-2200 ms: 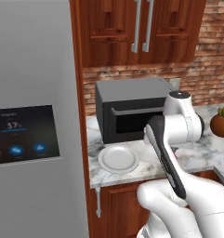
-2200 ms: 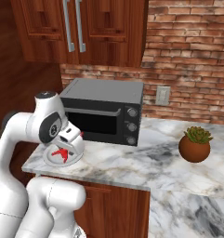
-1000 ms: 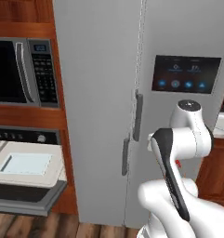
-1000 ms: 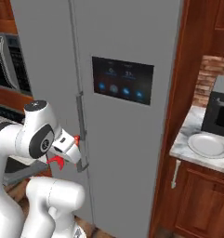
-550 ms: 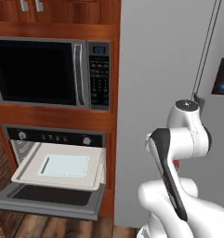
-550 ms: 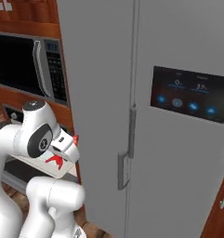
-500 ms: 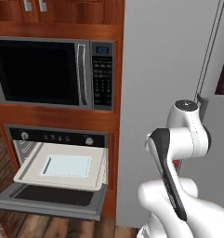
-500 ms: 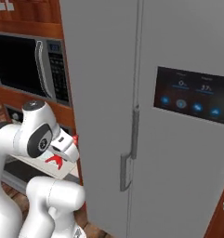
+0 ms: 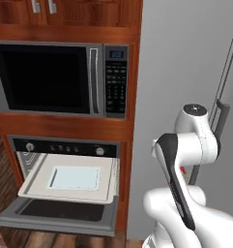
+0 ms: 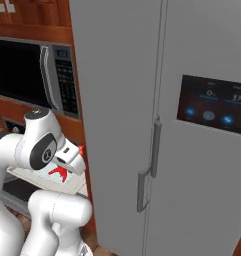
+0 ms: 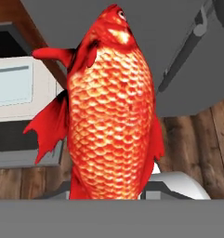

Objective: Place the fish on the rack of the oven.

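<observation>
The fish (image 11: 111,107) sits clamped between the jaws, head pointing outward.

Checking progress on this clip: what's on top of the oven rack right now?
Nothing lies on the rack but its pale centre panel; its far right edge is clear of the arm. The fish is in the pincer.

Both base views look forward past the arm, sharing the oven (image 9: 65,193), hand view close on fish (image 11: 112,111)
</observation>
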